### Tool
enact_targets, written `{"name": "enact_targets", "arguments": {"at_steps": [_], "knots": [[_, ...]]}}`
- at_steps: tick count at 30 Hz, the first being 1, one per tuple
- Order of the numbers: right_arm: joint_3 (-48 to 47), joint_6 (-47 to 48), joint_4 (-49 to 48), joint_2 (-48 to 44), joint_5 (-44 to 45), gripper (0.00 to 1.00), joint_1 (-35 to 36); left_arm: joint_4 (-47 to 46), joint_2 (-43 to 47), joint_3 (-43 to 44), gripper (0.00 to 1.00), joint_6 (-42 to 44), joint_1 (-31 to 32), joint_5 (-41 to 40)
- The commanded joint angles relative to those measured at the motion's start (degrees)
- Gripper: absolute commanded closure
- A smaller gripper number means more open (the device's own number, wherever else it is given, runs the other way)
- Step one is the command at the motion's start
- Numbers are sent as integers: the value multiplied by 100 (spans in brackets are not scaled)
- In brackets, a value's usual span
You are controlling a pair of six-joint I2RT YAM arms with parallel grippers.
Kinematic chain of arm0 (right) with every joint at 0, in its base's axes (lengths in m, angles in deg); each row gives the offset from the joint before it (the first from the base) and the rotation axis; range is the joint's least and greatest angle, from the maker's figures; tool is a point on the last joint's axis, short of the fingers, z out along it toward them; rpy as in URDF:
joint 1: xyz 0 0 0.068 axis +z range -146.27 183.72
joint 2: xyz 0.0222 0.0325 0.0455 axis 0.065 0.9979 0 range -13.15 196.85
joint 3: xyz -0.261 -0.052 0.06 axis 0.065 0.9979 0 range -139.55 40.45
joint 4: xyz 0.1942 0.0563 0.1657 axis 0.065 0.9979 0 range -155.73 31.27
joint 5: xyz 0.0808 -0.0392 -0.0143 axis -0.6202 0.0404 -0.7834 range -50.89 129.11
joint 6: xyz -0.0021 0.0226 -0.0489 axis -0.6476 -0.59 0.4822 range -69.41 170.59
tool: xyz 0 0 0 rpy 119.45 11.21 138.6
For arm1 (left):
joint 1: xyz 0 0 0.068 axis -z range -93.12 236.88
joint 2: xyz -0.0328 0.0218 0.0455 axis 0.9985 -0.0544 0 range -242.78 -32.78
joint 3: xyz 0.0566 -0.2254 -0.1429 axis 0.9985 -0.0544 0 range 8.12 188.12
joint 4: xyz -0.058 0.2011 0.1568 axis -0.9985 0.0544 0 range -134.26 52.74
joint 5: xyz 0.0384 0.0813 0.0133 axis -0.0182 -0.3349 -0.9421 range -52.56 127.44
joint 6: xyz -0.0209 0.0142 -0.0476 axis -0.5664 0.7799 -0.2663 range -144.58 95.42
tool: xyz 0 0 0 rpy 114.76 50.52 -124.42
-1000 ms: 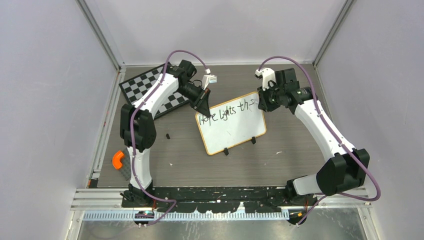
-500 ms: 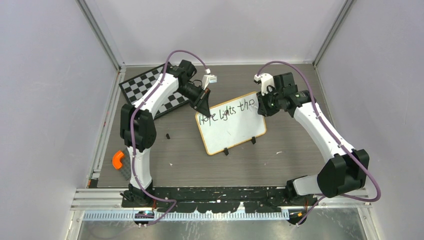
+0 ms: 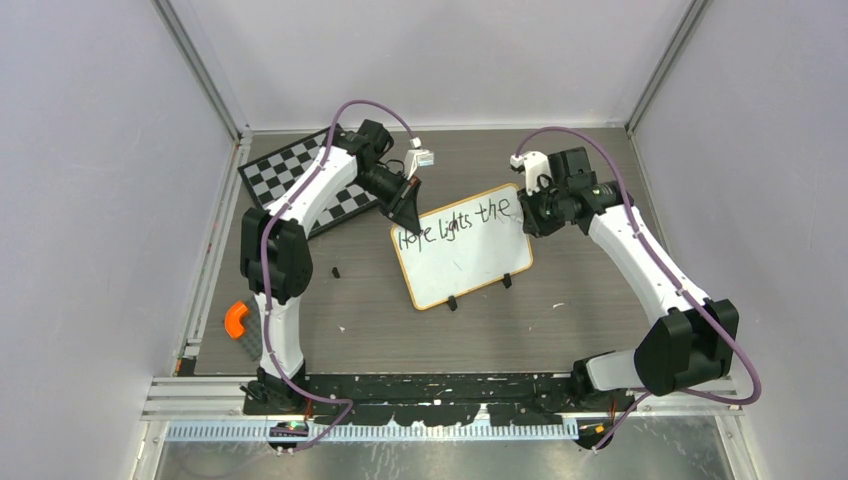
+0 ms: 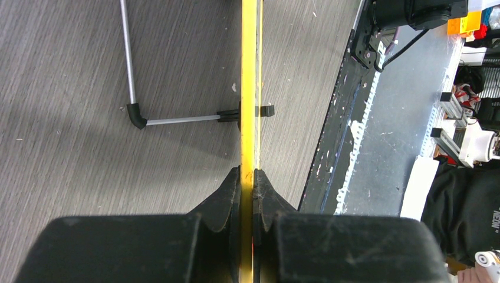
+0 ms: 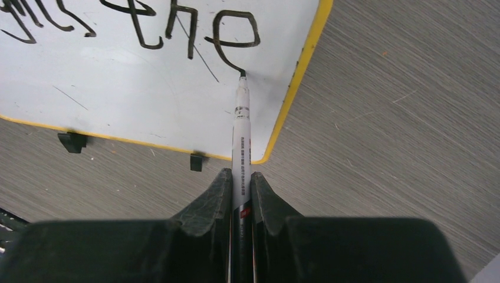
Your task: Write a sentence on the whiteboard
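The whiteboard (image 3: 462,255) stands tilted mid-table on two black clip feet, with "Hope lights the" in black along its top. My left gripper (image 3: 407,210) is shut on the board's top-left edge; the left wrist view shows the yellow rim (image 4: 248,88) edge-on between the pads. My right gripper (image 3: 527,212) is shut on a white-and-black marker (image 5: 240,141). Its tip touches the board (image 5: 118,88) at the tail of the last "e", near the right corner.
A black-and-white chessboard (image 3: 290,178) lies at the back left under my left arm. A small black piece (image 3: 336,271) lies left of the whiteboard. An orange-handled tool (image 3: 238,319) sits at the table's left edge. A wire stand (image 4: 138,118) props the board's back.
My right gripper moved the marker down the board and finished the "e", so the line now reads "Hope lights the". My left gripper and the board stayed still.
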Motion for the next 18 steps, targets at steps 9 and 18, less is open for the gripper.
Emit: {"name": "enact_targets", "arguments": {"at_steps": [9, 18], "knots": [[-530, 191, 250, -203, -403, 100, -87, 220, -86, 256, 83, -26, 35, 31], [-977, 125, 666, -221, -1466, 100, 59, 211, 190, 337, 55, -252, 14, 138]]}}
